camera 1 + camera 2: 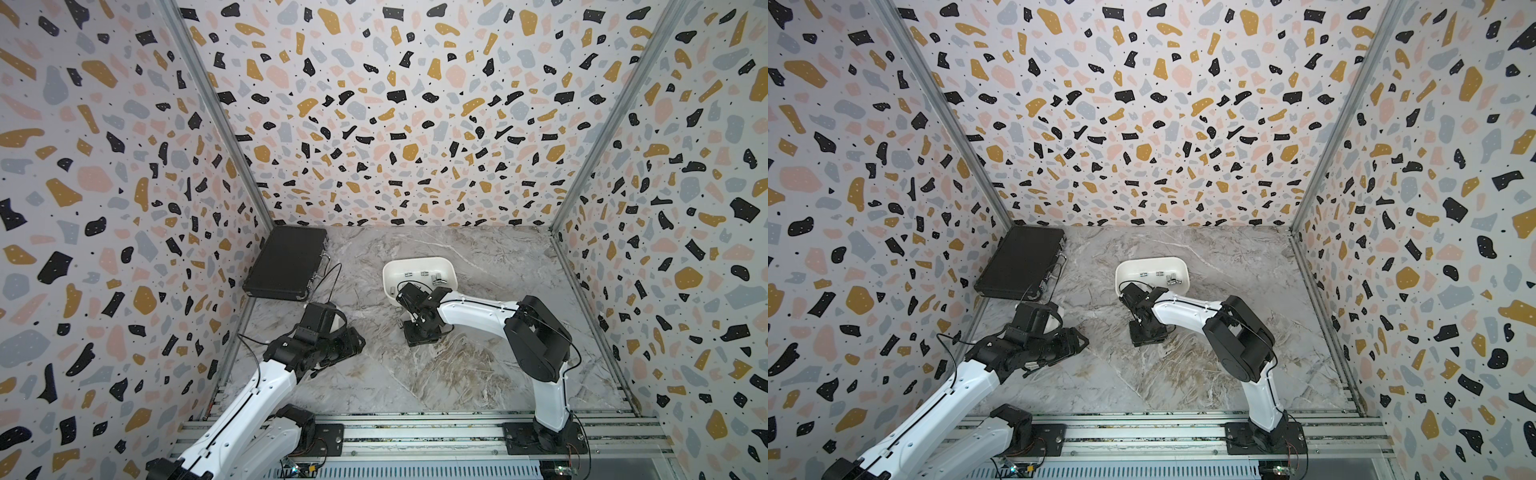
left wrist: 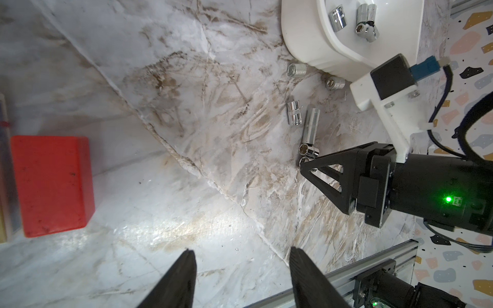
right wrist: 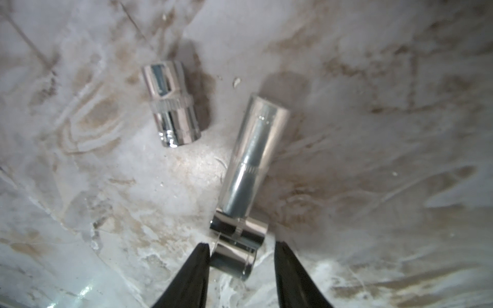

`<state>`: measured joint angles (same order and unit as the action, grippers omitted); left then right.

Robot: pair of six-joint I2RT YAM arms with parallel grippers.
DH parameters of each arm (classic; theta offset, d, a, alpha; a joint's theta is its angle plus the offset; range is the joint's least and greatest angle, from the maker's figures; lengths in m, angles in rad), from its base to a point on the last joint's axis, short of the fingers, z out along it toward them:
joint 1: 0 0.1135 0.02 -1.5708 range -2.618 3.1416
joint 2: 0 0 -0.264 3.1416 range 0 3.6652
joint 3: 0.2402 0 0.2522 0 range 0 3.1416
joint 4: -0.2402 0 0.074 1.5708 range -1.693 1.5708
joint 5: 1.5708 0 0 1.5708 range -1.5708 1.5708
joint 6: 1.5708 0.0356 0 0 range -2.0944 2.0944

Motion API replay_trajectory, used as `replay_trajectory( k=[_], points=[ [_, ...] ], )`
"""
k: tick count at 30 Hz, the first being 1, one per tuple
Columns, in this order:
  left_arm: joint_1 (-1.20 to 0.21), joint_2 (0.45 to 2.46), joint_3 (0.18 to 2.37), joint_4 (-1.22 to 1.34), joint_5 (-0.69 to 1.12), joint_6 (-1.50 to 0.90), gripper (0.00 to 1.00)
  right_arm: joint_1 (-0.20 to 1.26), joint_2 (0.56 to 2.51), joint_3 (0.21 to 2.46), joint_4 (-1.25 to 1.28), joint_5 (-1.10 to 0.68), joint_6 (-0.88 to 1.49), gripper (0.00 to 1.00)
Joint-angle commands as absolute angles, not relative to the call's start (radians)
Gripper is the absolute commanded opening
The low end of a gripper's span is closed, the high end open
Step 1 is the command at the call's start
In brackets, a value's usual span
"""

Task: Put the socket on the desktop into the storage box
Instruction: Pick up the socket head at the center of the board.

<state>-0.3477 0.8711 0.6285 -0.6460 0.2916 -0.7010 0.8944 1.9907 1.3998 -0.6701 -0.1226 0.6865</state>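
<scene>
The right gripper [image 3: 241,244] points down at the desktop [image 1: 478,374] with its jaws partly open around a short chrome socket [image 3: 232,258] lying on its side. In the right wrist view one fingertip [image 3: 203,249] touches that socket's end while the other stands clear of it with a sliver of marble between, so the socket is straddled, not clamped. Just past it lies a second short socket [image 3: 238,226], crosswise against the end of a long socket [image 3: 253,157], and a fourth socket [image 3: 170,106] rests apart from them. In both top views the right arm rises from its base on the near rail, elbow high, forearm reaching toward the middle, wrist bent downward just on the near side of the storage box [image 1: 415,264]. The box already holds several sockets [image 1: 424,274]. The left gripper [image 2: 241,250] hovers over the marble near the black case [image 1: 286,262], jaws apart and empty, well away from the sockets.
</scene>
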Motion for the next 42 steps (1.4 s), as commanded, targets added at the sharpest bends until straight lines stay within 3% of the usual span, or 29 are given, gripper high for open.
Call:
replay_trajectory(
  k=[1, 15, 42],
  points=[
    [-0.339, 0.866, 0.621, -0.615, 0.299, -0.708, 0.60, 0.899, 1.995, 1.430, -0.699, -0.107, 0.703, 0.44],
    [-0.337, 0.871, 0.615, -0.609, 0.304, -0.717, 0.60, 0.900, 1.978, 1.412, -0.693, -0.101, 0.707, 0.27],
    [-0.337, 0.937, 0.631, -0.557, 0.349, -0.749, 0.60, 0.884, 1.785, 1.321, -0.683, -0.071, 0.680, 0.26]
  ],
)
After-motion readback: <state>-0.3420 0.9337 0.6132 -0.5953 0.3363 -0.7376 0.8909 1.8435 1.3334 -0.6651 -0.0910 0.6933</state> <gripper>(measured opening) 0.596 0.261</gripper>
